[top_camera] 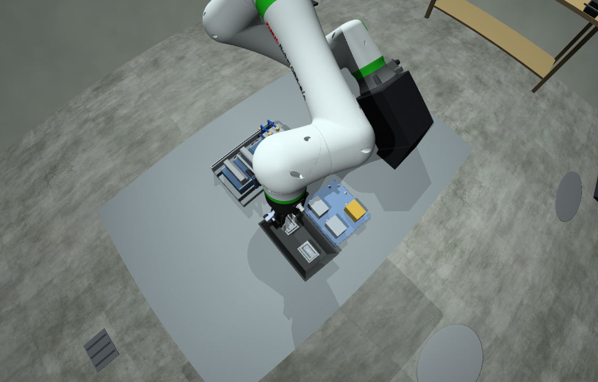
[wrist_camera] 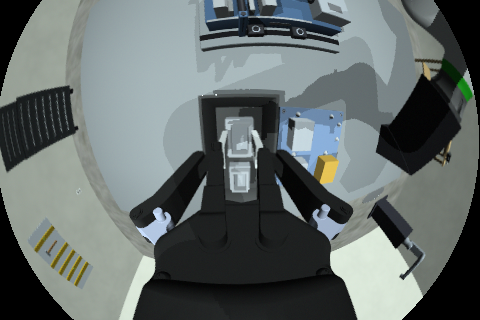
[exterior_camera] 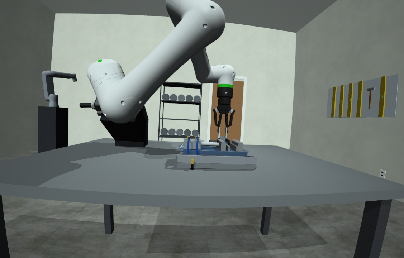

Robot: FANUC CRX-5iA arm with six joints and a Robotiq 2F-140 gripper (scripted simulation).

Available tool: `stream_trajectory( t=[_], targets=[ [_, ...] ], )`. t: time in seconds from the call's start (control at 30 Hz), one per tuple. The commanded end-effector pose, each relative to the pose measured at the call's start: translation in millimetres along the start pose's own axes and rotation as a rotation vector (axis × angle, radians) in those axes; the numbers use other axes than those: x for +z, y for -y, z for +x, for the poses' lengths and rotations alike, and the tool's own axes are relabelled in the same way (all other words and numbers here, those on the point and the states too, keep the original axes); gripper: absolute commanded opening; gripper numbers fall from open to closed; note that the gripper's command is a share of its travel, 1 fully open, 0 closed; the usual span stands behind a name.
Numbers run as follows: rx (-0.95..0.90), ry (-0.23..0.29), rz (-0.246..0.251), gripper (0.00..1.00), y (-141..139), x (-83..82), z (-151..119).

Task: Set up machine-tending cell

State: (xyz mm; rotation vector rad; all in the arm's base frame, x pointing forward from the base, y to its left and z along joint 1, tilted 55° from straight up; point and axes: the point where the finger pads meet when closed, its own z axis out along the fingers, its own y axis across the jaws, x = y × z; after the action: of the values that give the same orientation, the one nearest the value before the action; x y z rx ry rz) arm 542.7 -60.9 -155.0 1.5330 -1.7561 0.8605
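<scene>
Here the gripper (wrist_camera: 239,148) is clamped on a finished part (wrist_camera: 240,143) above the outfeed tray (top_camera: 276,238). A second finished part (top_camera: 308,250) lies inside that tray. Beside the tray, the infeed plate (top_camera: 335,190) carries two aluminium blanks (top_camera: 318,206) and one brass blank (top_camera: 354,209).

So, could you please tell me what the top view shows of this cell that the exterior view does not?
Only the top view shows the dark outfeed tray holding a grey pocketed finished part, and the pale blue infeed plate with two aluminium blanks and a brass blank. Only the exterior view shows the wall-mounted hammer and black shelf rack. Both show the blue vise and the black gripper, shut on a second finished part.
</scene>
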Motion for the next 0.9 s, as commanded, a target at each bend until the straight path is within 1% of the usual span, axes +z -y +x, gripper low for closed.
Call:
stream_trajectory(
  t=[0.0,0.5,0.87],
  targets=[
    [0.000,0.000,0.000,0.00,0.2,4.4,-0.2],
    [0.000,0.000,0.000,0.00,0.2,20.7,-0.2],
    [0.000,0.000,0.000,0.00,0.2,25.7,-0.2]
  ],
)
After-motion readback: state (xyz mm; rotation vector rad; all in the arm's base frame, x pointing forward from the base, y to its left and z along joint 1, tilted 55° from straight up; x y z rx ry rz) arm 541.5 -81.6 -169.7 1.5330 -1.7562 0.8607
